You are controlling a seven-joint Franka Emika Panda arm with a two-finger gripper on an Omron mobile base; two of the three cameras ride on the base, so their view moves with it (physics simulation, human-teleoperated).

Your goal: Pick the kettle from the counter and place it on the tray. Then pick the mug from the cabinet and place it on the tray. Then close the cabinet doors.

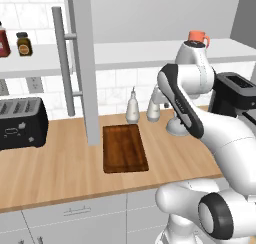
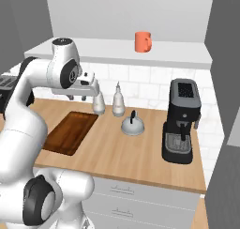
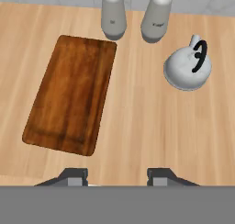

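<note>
Your gripper (image 3: 117, 175) hangs high over the counter (image 3: 137, 126), jaws apart, holding nothing. Left and ahead lies the tray (image 3: 71, 94) — bare, long axis running away from you. The kettle (image 3: 188, 69) sits ahead to your right — upright, handle arch topmost.

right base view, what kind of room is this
A kitchen, rendered in simulation: a butcher-block counter over white drawers, a black coffee machine beside a small kettle, and a tiled wall behind an open cabinet shelf holding a mug.
</note>
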